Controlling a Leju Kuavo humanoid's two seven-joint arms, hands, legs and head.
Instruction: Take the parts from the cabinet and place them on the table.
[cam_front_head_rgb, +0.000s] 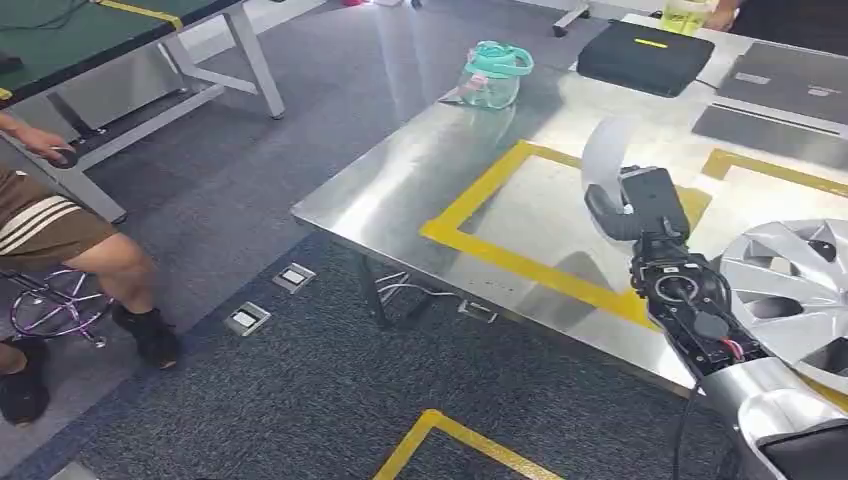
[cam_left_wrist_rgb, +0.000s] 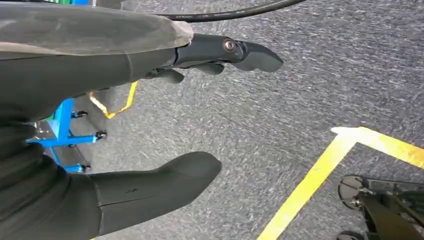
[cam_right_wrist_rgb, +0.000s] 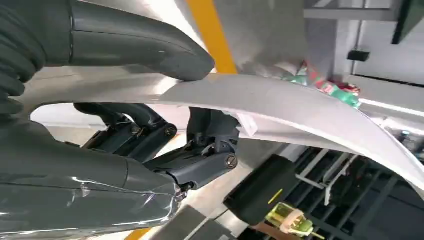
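My right hand (cam_front_head_rgb: 640, 205) holds a curved silver trim part (cam_front_head_rgb: 603, 160) above the steel table (cam_front_head_rgb: 400, 180), over the yellow taped rectangle (cam_front_head_rgb: 478, 197). In the right wrist view the thumb (cam_right_wrist_rgb: 140, 42) presses on one face of the silver part (cam_right_wrist_rgb: 300, 105) and the dark fingers (cam_right_wrist_rgb: 200, 165) close under it. A silver wheel cover (cam_front_head_rgb: 790, 290) lies on the table just right of that arm. My left hand (cam_left_wrist_rgb: 75, 75) hangs over the grey carpet, thumb (cam_left_wrist_rgb: 155, 182) and fingers (cam_left_wrist_rgb: 235, 50) apart with nothing between them.
At the table's far side stand a teal-lidded jar (cam_front_head_rgb: 492, 75), a black case (cam_front_head_rgb: 645, 55) and flat grey devices (cam_front_head_rgb: 785, 85). A person (cam_front_head_rgb: 70, 240) sits at the left beside a green table (cam_front_head_rgb: 90, 30). Floor sockets (cam_front_head_rgb: 247, 318) and yellow tape (cam_front_head_rgb: 440, 440) mark the carpet.
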